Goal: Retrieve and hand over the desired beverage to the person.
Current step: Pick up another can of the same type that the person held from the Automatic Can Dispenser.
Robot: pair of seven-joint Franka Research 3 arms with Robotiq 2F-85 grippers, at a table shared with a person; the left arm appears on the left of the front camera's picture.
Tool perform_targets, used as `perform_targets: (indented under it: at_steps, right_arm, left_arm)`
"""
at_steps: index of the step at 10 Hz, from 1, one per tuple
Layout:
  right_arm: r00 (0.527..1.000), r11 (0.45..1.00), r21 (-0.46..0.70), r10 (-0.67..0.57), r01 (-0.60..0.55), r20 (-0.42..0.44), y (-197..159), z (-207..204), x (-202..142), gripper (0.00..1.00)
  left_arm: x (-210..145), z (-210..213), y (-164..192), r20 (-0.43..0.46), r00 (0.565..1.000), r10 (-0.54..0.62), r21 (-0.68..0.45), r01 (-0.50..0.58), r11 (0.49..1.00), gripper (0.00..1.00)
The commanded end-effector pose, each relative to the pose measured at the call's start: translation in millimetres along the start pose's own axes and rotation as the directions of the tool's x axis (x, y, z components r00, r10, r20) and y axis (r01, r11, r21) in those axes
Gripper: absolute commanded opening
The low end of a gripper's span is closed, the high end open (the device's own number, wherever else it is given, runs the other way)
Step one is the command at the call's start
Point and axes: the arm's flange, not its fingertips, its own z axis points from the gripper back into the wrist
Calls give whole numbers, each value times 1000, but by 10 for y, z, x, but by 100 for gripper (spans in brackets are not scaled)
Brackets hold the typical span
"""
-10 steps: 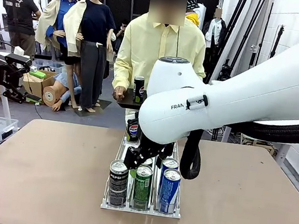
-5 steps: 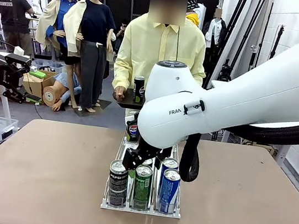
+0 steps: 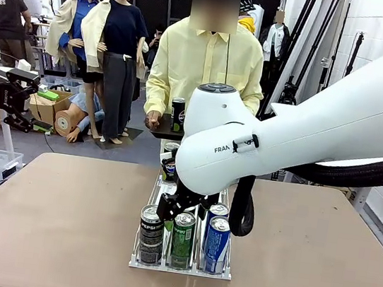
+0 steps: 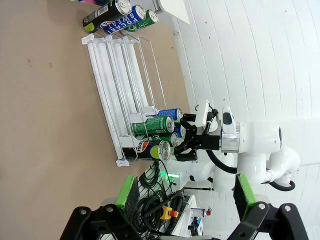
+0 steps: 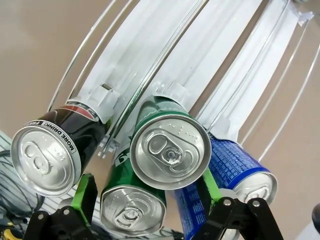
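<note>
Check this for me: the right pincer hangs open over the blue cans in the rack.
Wrong cans: the right pincer hangs open over the green cans in the middle lane of the rack, as the right wrist view shows.

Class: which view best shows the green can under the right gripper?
Right wrist view: the green can sits centre, lid sharp. Front view: the right gripper covers most of it. Left wrist view: small, far, side-on.
</note>
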Motion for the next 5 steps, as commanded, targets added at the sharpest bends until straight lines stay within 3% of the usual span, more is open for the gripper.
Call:
perform_targets:
  at_steps: [1, 5]
  right_arm:
    - [1000, 1000, 1, 0, 0, -2, 1, -10, -2, 100]
    - [1000, 1000, 1, 0, 0, -2, 1, -10, -2, 100]
  left_arm:
    - [-1, 19, -7, 3, 1000, 0, 1, 0, 1000, 100]
    - [-1, 19, -7, 3, 1000, 0, 1, 0, 1000, 100]
